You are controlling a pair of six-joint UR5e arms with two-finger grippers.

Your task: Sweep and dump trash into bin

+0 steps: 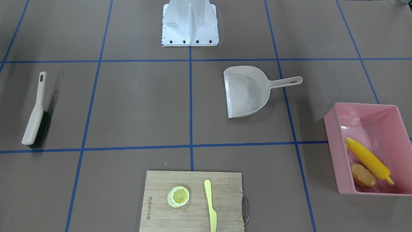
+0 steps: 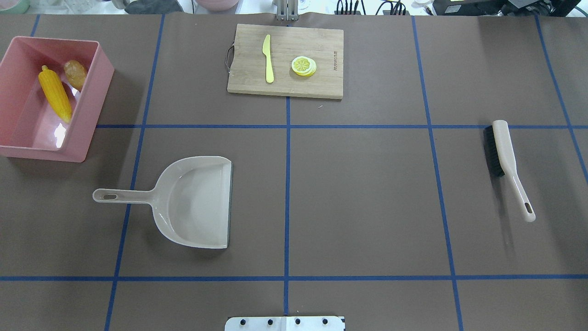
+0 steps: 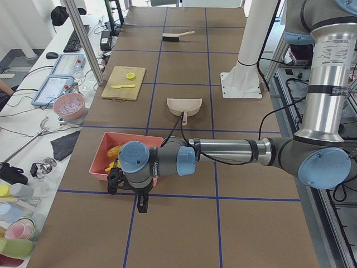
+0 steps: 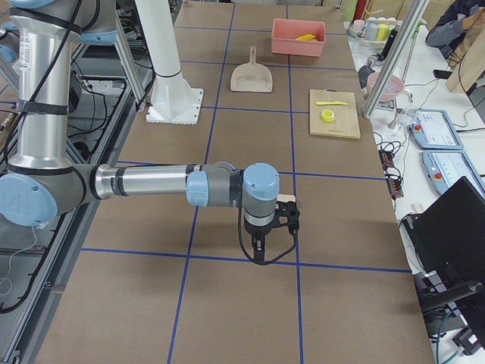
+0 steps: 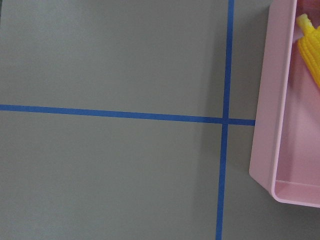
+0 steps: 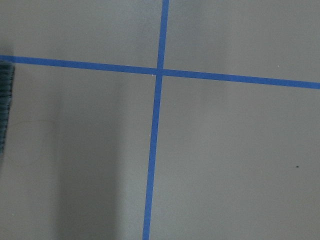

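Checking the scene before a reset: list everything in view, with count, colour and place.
Bin: 1, pink, robot's left end.
Corn cob: 1, yellow, in bin.
Potato: 1, brown, in bin.
Dustpan: 1, beige, left half.
Brush: 1, beige, black bristles, right half.
Cutting board: 1, wooden, far edge.
Knife: 1, pale yellow, on board.
Lemon slice: 1, yellow, on board.
Left gripper: 1, black, beside bin.
Right gripper: 1, black, near brush.

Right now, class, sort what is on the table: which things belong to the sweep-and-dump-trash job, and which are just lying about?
Job: pink bin, corn cob, potato, dustpan, brush.
Lying about: cutting board, lemon slice, knife.
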